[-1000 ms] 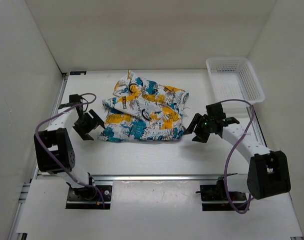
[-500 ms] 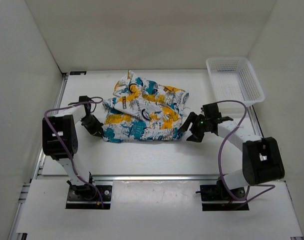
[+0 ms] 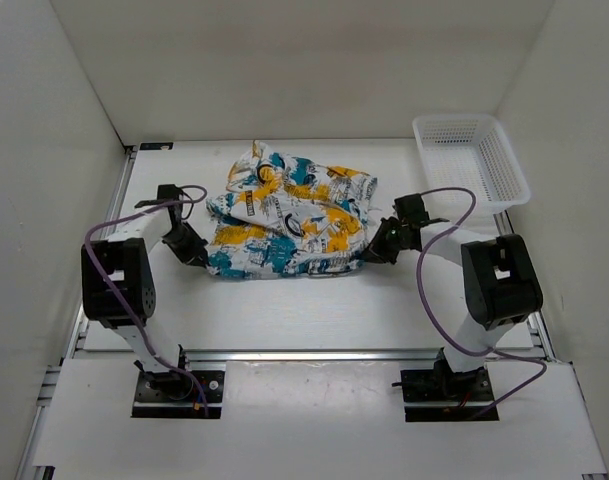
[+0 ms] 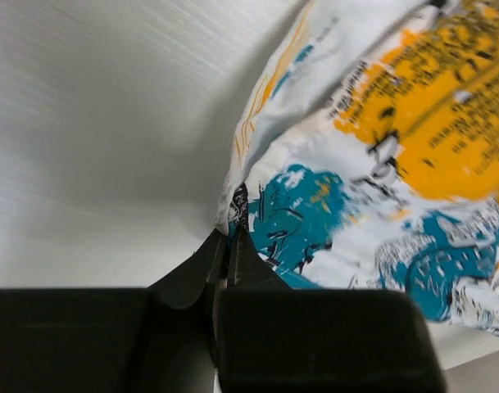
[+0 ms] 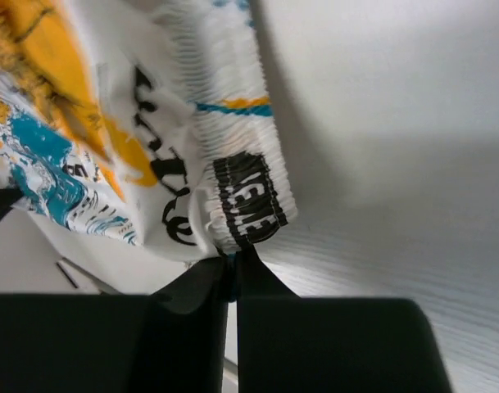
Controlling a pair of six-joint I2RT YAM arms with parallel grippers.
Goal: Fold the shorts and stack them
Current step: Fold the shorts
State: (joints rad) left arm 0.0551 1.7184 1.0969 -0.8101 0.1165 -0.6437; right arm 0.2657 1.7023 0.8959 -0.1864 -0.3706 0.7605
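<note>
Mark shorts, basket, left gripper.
shorts (image 3: 289, 222): top view, middle of the printed fabric.
basket (image 3: 456, 118): top view, far rim.
left gripper (image 4: 230, 242): left wrist view, between the fingertips.

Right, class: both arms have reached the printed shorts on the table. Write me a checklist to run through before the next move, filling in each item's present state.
1. Left gripper shut on the left edge of the soft white shorts with teal, orange and black print: ok.
2. Right gripper shut on fabric under the ribbed waistband, by the black label: ok.
3. Shorts lying flat, ready to fold: not ok; they are rumpled, with the far side bunched.
4. White plastic mesh basket apart from the shorts: ok.
5. Each pinch catches every fabric layer: cannot tell.
</note>
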